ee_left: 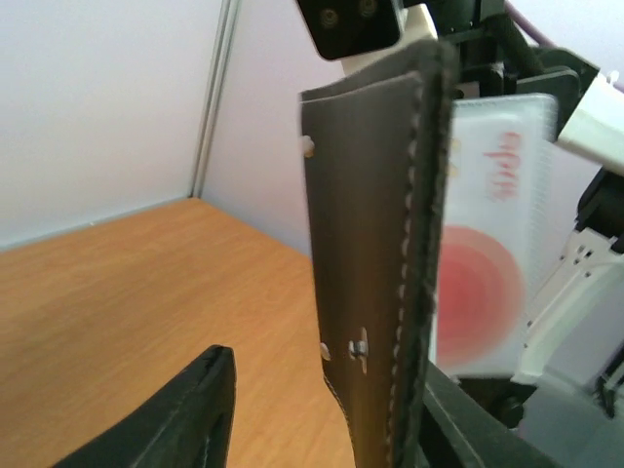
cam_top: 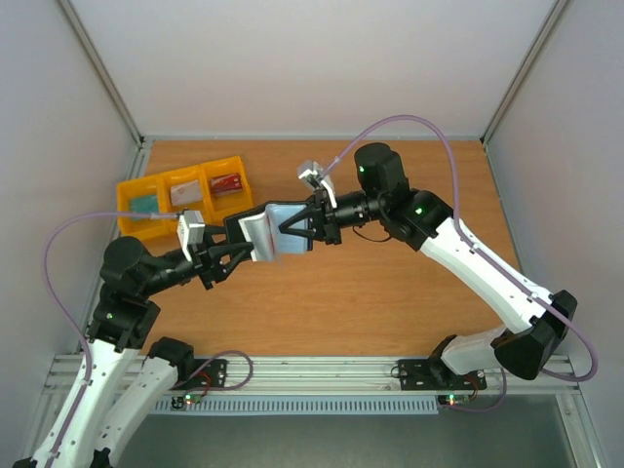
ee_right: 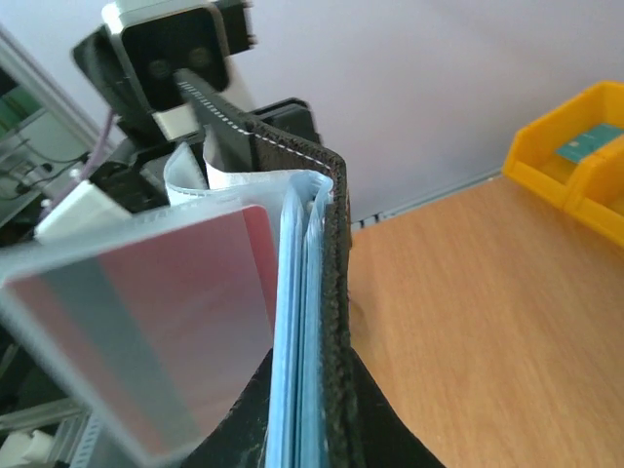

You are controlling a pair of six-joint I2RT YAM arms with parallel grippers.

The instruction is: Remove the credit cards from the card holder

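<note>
The card holder (cam_top: 268,234) hangs above the counter (cam_top: 390,292), spread between the two arms. The right fingers (cam_top: 295,226) are clenched on one leaf, probably to steady it while the cards are pulled. The left fingers (cam_top: 232,256) are released and straddle the other leaf, with a gap showing on one side. Just past that leaf, a white card with a red circle (ee_left: 483,283) sits in its clear pocket, not yet drawn out.

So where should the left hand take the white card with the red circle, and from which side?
Probably by its free outer edge: the white card stands fanned away from the black cover of the card holder, so both faces seem free there. Come from that open side, one finger on each face.
</note>
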